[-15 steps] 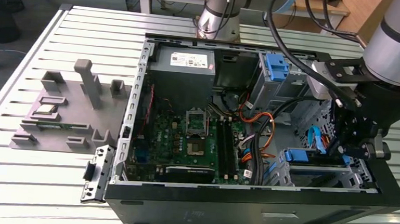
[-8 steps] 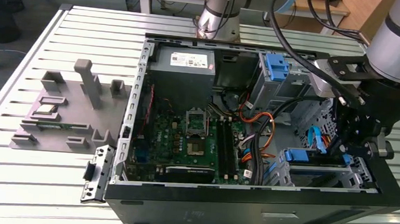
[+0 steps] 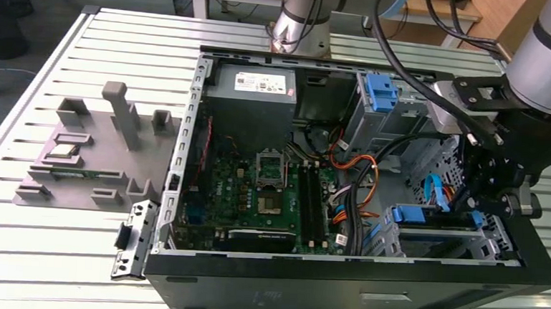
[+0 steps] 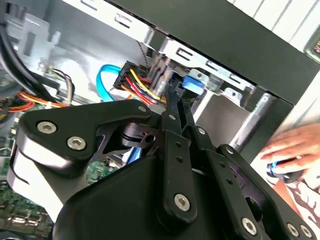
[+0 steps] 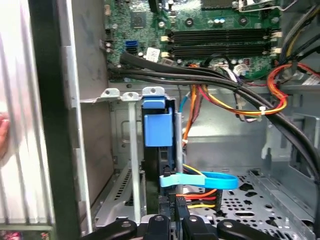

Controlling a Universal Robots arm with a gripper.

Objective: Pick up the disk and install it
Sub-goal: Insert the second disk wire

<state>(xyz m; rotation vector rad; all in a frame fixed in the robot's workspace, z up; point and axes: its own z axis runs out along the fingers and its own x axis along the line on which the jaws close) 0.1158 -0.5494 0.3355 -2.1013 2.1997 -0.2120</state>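
The gripper sits inside the open computer case, at the drive cage on the exterior view's right. In the second wrist view its two black fingers stand close together, narrow, with their tips at the rear edge of the disk; whether they clamp it cannot be told. In the first wrist view the fingertips appear just below the disk, next to the connector of the blue data cable.

The disk stands on edge in a slot of the drive cage, its blue plastic rail facing outward. The exterior view shows that rail at the top of the cage, near the gripper.

The first wrist view adds the motherboard with its memory slots, and a bundle of black, orange and yellow cables crossing above the cage. The second wrist view adds a multicoloured power connector beside the disk, and a person's hand outside the case wall.

The exterior view alone shows the grey power supply at the far end of the case, a second blue-tabbed bay beside it, and a grey parts fixture on the slatted table on the exterior view's left.
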